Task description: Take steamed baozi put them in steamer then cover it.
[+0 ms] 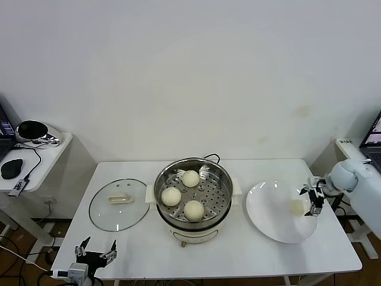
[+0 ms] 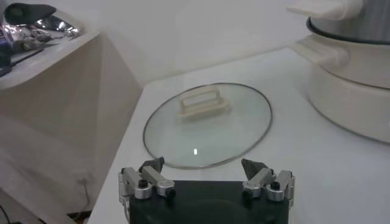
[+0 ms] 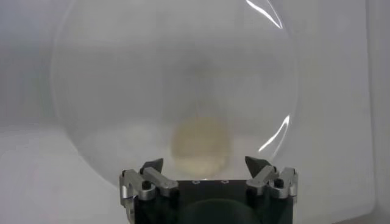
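The steamer (image 1: 196, 233) stands mid-table with three baozi on its perforated tray: one at the back (image 1: 190, 178), one on the left (image 1: 171, 196), one at the front (image 1: 194, 210). A fourth baozi (image 1: 296, 207) lies on the white plate (image 1: 268, 208) to the right. My right gripper (image 1: 314, 199) hovers open at the plate's right edge, and in the right wrist view this baozi (image 3: 201, 146) lies just ahead of its open gripper (image 3: 205, 164). The glass cover (image 1: 119, 204) lies flat left of the steamer. My left gripper (image 1: 95, 250) waits open at the table's front left corner, facing the cover (image 2: 207, 125).
A side table (image 1: 36, 158) with a mouse and cables stands at the far left. The steamer's white base (image 2: 353, 85) shows beside the cover in the left wrist view. A black cord runs behind the steamer. The wall is close behind the table.
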